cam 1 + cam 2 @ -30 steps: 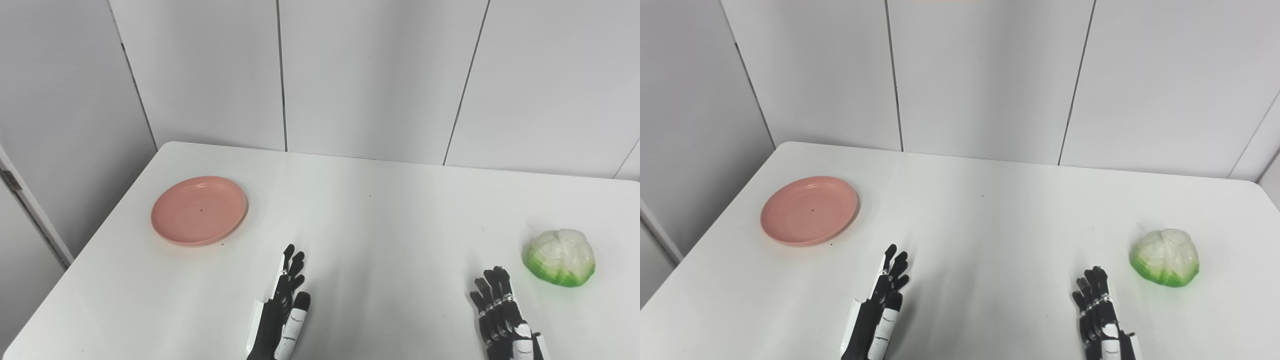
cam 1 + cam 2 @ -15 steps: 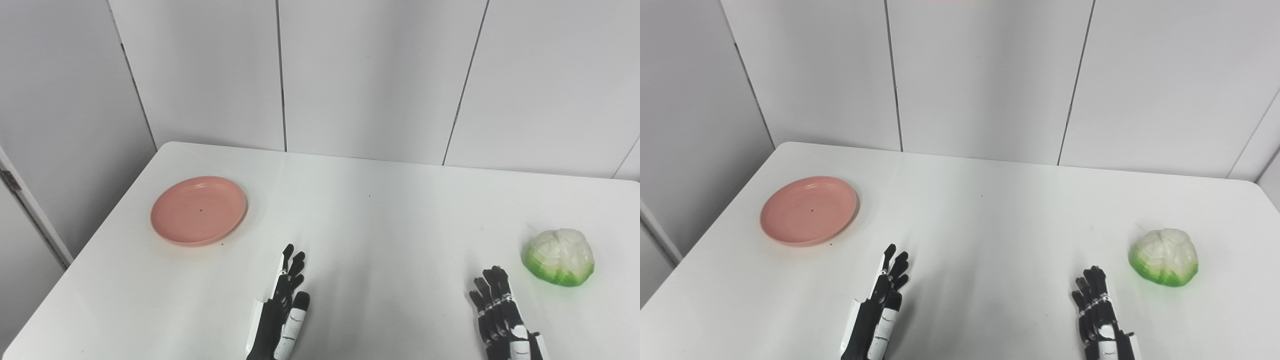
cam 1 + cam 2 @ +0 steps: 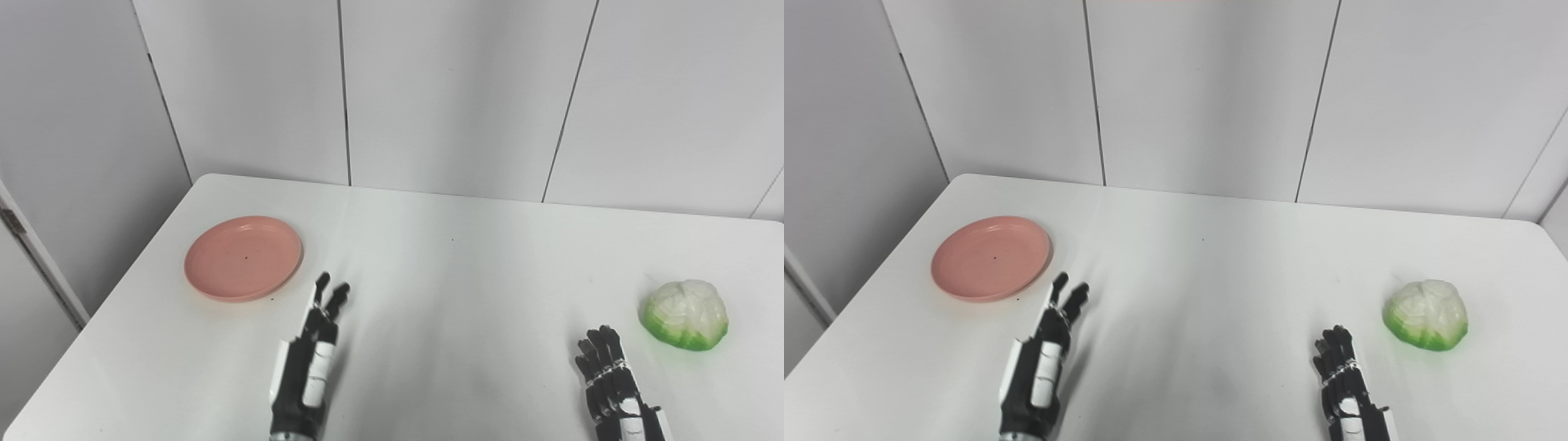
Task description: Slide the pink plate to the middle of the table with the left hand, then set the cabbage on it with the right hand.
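Note:
The pink plate lies empty on the far left part of the white table. My left hand hovers just to the plate's lower right, a short gap away, fingers spread apart and holding nothing. The cabbage, white on top and green at its base, rests near the table's right side. My right hand is low at the front right, to the cabbage's lower left and apart from it, fingers extended and empty.
Grey wall panels stand behind the table's far edge. The table's left edge runs diagonally close beside the plate. A bare stretch of tabletop lies between the plate and the cabbage.
My left hand has moved forward and to the left, closer to the plate. The right hand, the plate and the cabbage have stayed where they were.

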Tool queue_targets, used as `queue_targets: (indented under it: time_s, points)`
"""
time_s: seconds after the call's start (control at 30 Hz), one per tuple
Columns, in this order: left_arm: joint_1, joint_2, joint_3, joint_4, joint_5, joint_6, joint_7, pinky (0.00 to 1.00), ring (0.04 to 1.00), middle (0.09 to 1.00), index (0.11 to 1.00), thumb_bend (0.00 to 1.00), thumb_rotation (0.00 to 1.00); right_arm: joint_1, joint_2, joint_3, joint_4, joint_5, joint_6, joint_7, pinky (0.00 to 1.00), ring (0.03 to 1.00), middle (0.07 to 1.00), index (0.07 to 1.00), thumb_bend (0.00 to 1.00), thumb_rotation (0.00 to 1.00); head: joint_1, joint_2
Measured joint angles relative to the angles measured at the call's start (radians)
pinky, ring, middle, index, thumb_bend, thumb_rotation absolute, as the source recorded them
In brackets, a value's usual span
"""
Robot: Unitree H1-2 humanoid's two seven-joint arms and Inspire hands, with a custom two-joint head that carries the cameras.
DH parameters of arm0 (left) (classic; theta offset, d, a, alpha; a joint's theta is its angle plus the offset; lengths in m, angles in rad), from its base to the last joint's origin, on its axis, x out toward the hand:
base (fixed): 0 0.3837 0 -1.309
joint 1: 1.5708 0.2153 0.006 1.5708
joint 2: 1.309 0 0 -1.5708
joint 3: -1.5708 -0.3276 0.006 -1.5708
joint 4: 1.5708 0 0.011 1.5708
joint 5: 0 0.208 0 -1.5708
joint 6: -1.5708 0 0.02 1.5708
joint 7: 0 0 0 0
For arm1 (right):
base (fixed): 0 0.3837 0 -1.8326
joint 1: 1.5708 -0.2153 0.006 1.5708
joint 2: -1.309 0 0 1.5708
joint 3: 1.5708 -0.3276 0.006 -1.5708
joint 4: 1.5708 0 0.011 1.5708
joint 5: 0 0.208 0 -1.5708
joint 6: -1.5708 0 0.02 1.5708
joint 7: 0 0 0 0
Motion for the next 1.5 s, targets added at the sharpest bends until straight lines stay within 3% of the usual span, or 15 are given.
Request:
queue_targets:
  time_s: [0.2, 0.4, 0.57, 0.67, 0.87, 1.07, 1.27, 1.5]
  points:
    - [-0.088, 0.052, 0.039, -0.048, -0.046, 0.043, -0.004, 0.87, 0.887, 0.890, 0.906, 0.97, 0.95, 0.000, 0.000, 0.001, 0.000, -0.001, 0.000, 0.000, 1.00, 0.955, 0.958, 0.965, 0.81, 0.89, -0.002, 0.002]
    - [-0.212, 0.145, 0.098, -0.034, -0.103, 0.074, -0.025, 0.89, 0.884, 0.881, 0.919, 1.00, 0.95, 0.000, 0.001, 0.002, 0.000, -0.005, 0.000, -0.002, 0.97, 0.941, 0.943, 0.952, 0.81, 0.89, -0.008, 0.002]
    - [-0.286, 0.191, 0.151, 0.021, -0.112, 0.077, -0.021, 0.84, 0.866, 0.870, 0.941, 1.00, 0.94, -0.001, 0.001, 0.005, 0.000, -0.012, 0.000, -0.014, 0.95, 0.930, 0.930, 0.923, 0.80, 0.89, -0.011, 0.002]
    - [-0.321, 0.202, 0.173, 0.070, -0.125, 0.073, -0.020, 0.87, 0.883, 0.889, 0.974, 1.00, 0.98, -0.001, 0.001, 0.007, 0.000, -0.019, 0.000, -0.020, 0.95, 0.922, 0.922, 0.919, 0.81, 0.89, -0.011, 0.005]
    - [-0.417, 0.269, 0.233, 0.146, -0.146, 0.071, -0.017, 0.81, 0.852, 0.876, 0.937, 1.00, 0.96, -0.001, 0.001, 0.010, -0.004, -0.024, 0.000, -0.031, 0.94, 0.916, 0.912, 0.915, 0.81, 0.89, -0.011, 0.006]
    - [-0.513, 0.354, 0.278, 0.337, -0.193, 0.026, -0.043, 0.77, 0.845, 0.876, 0.911, 1.00, 0.95, -0.001, 0.000, 0.011, -0.006, -0.027, 0.001, -0.035, 0.93, 0.912, 0.909, 0.909, 0.81, 0.90, -0.008, 0.011]
    - [-0.577, 0.405, 0.301, 0.521, -0.211, -0.045, -0.056, 0.75, 0.829, 0.849, 0.882, 1.00, 0.92, -0.001, 0.000, 0.011, -0.010, -0.028, 0.001, -0.038, 0.93, 0.908, 0.904, 0.910, 0.81, 0.90, -0.005, 0.015]
    - [-0.641, 0.462, 0.334, 0.709, -0.275, -0.083, -0.106, 0.71, 0.808, 0.828, 0.801, 1.00, 0.86, 0.000, -0.001, 0.011, -0.013, -0.032, 0.003, -0.040, 0.92, 0.902, 0.898, 0.901, 0.80, 0.91, 0.000, 0.025]
